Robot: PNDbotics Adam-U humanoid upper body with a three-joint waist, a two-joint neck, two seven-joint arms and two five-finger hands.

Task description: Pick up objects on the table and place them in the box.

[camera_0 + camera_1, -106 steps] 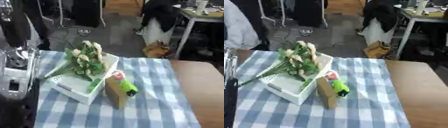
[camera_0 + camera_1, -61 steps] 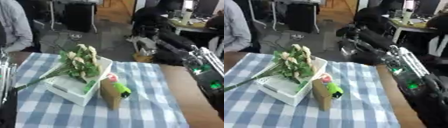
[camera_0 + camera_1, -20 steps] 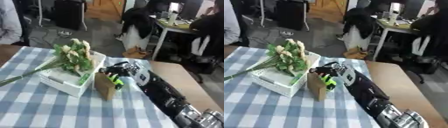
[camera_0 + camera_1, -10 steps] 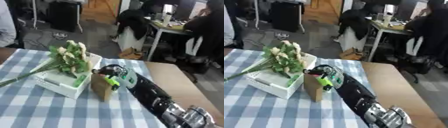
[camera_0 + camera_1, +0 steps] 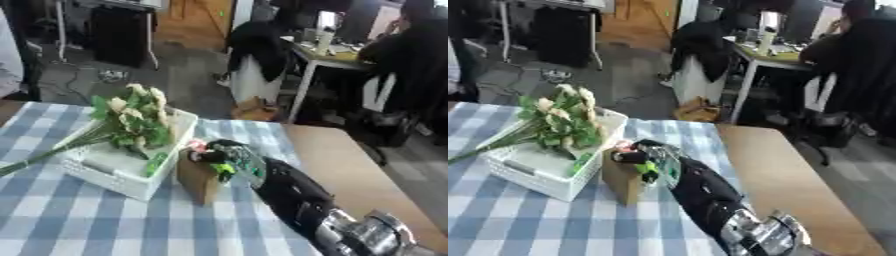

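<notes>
The small green and pink object [image 5: 216, 159] sits against the right side of an upright brown box just beside the white box [image 5: 105, 172], at about 3 o'clock from it on the checked counter [image 5: 79, 225]. The right hand [image 5: 229, 156] is on the object, its fingers curled round it. The step appears to be the pickup: it should lift the object straight up clear of the brown box, then carry it toward 9 o'clock, over the box rim, releasing beside the flower bunch [image 5: 131, 122] already lying in the box. The left hand is not visible.
</notes>
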